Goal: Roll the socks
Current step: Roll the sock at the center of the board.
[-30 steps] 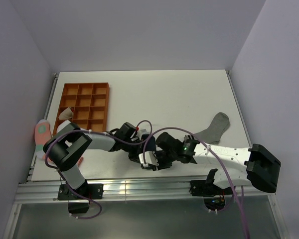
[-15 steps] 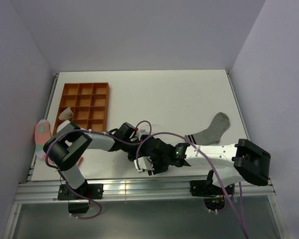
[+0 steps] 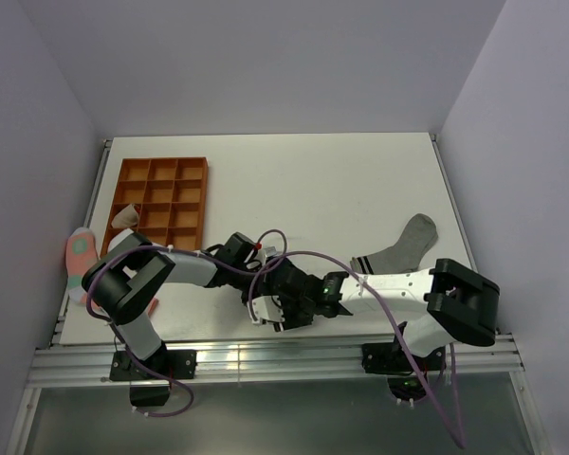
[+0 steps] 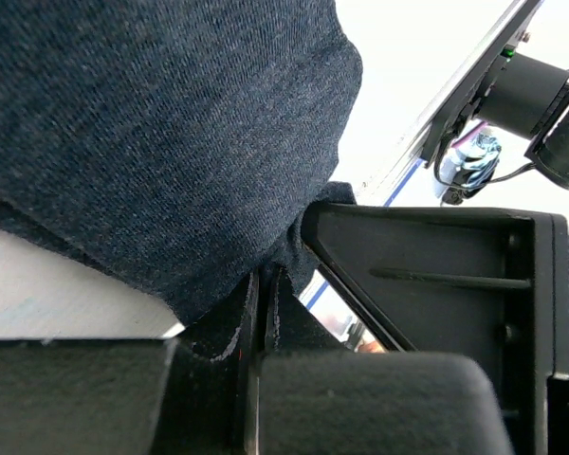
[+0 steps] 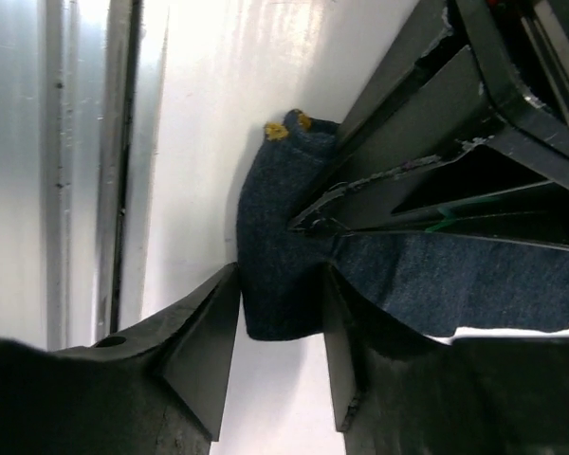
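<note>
The navy sock (image 4: 152, 123) lies bunched near the table's front edge, mostly hidden under both arms in the top view. My left gripper (image 4: 266, 275) (image 3: 266, 278) is shut, with a fold of this sock pinched between its jaws. My right gripper (image 5: 281, 275) (image 3: 271, 308) meets it from the right. It is partly open, with a finger on each side of the navy sock's (image 5: 277, 237) folded end and close against it. The grey sock (image 3: 403, 248) with the dark-striped cuff lies flat to the right, apart from both grippers.
An orange compartment tray (image 3: 123, 171) stands at the back left with a pale bundle (image 3: 125, 216) in one cell. A pink sock (image 3: 80, 254) hangs over the table's left edge. The metal rail (image 3: 266, 355) runs just in front of the grippers.
My right arm has swung left along the front edge, closing in on the left gripper and the navy sock, and its jaws have widened a little. The left arm has stayed put.
</note>
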You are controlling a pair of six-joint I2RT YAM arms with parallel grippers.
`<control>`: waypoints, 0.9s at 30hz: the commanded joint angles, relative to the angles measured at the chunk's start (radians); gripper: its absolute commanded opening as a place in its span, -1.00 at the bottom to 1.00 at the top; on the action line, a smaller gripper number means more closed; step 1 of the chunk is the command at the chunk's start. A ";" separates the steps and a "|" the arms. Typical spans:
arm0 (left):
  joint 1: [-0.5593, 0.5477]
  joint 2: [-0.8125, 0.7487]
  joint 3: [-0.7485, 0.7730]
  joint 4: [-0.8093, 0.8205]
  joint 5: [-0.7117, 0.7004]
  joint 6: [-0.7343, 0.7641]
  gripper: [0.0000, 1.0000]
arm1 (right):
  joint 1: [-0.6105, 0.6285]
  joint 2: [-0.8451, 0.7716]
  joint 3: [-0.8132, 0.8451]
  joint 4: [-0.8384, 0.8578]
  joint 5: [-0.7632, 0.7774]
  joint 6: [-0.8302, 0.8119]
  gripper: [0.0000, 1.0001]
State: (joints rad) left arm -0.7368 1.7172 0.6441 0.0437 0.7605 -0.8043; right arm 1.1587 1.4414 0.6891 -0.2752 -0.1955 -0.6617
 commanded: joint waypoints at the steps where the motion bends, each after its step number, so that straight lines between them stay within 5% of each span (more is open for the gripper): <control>1: -0.001 0.045 -0.054 -0.114 -0.116 0.079 -0.99 | 0.002 0.031 0.032 0.021 0.050 0.014 -0.11; 6: 0.002 0.044 -0.067 -0.023 -0.110 0.030 -0.88 | -0.007 0.040 0.052 -0.048 0.008 0.022 -0.51; 16: -0.001 -0.131 -0.216 0.284 -0.314 -0.274 -0.68 | -0.109 0.027 0.102 -0.263 -0.220 -0.101 -0.55; 27: -0.055 -0.229 -0.293 0.419 -0.576 -0.355 -0.67 | -0.286 0.207 0.308 -0.571 -0.484 -0.274 -0.56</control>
State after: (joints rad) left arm -0.7879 1.5097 0.3927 0.4023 0.3386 -1.1252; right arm 0.9104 1.5913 0.9356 -0.6601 -0.5491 -0.8658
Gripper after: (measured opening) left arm 0.165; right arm 0.237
